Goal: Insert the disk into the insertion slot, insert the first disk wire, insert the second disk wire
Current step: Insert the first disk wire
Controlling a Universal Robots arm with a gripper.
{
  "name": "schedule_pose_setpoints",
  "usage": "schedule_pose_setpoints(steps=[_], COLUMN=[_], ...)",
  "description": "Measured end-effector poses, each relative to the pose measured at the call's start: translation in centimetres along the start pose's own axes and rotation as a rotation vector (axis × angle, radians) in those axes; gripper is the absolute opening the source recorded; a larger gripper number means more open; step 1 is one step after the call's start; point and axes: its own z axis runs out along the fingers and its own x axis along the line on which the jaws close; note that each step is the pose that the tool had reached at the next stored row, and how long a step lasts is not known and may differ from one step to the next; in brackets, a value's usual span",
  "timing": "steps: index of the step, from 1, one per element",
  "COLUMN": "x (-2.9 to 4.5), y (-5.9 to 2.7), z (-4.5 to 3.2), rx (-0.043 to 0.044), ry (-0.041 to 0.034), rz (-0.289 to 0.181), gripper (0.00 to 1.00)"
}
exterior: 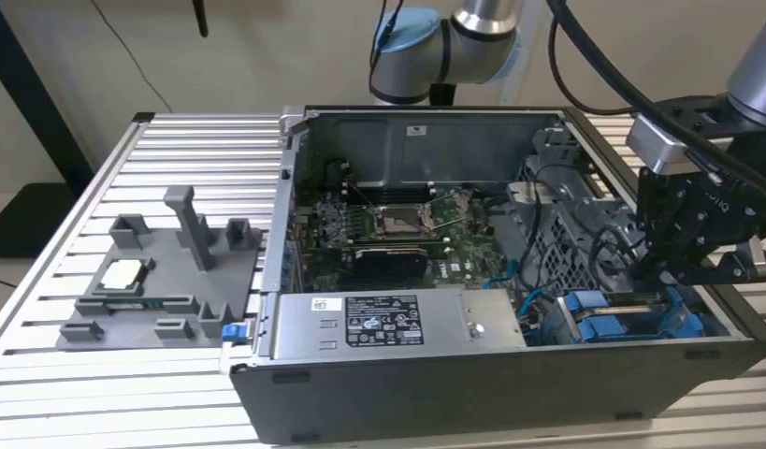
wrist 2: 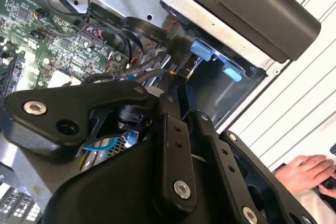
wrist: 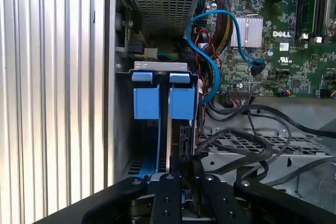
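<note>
Between the fingertips of the tool point(wrist 2: 175, 85), which are pressed together, sits the end of a black wire point(wrist 2: 131, 75). The wire runs away from the tips toward the motherboard point(wrist: 294, 51). Just beyond those tips, in the first wrist view, the disk point(wrist: 184, 139) stands on edge in its blue carrier point(wrist: 182, 102), seated in the insertion slot point(wrist: 123, 129) of the drive cage. The tool is lined up with the disk's near edge. Whether the wire's plug touches the disk I cannot tell. A second blue carrier point(wrist: 146, 102) stands just beside the first, on the side away from the motherboard. Farther off, a blue cable point(wrist: 216, 77) curls from beside the disk up across the motherboard. In the exterior view the tool reaches down into a corner of the open computer case point(exterior: 483, 393). The grey power-supply box point(exterior: 383, 323) lies well apart from the tool, along the same wall of the case. The slatted worktop point(exterior: 58, 374) lies under it all.
</note>
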Motion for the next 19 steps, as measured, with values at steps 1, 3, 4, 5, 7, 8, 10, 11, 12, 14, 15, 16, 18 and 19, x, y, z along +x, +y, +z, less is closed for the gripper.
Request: schedule_pose_setpoints(steps=[1, 3, 4, 5, 7, 8, 10, 11, 12, 14, 15, 16, 18, 19], x=[0.00, 0.00, 0.01, 0.01, -0.01, -0.01, -0.04, -0.03, -0.03, -0.03, -0.04, -0.04, -0.04, -0.04], y=[-0.01, -0.04, -0.08, -0.12, -0.21, -0.22, -0.27, -0.30, -0.35, -0.45, -0.48, -0.48, -0.49, -0.51], z=[0.06, 0.18, 0.24, 0.29, 0.37, 0.41, 0.49, 0.53, 0.57, 0.66, 0.69, 0.72, 0.77, 0.80], rx=[-0.0017, -0.0034, -0.0038, -0.0039, -0.0040, -0.0040, -0.0039, -0.0039, -0.0038, -0.0038, -0.0038, -0.0038, -0.0037, -0.0037], ry=[0.0000, -0.0003, -0.0013, -0.0025, -0.0060, -0.0075, -0.0111, -0.0118, -0.0124, -0.0139, -0.0152, -0.0167, -0.0207, -0.0220], rz=[0.000, 0.000, 0.000, 0.000, 0.000, 0.000, 0.000, 0.000, 0.000, 0.000, 0.000, 0.000, 0.000, 0.000], gripper=[0.19, 0.19, 0.19, 0.19, 0.19, 0.19, 0.19, 0.19, 0.19, 0.19, 0.19, 0.19, 0.19, 0.19])
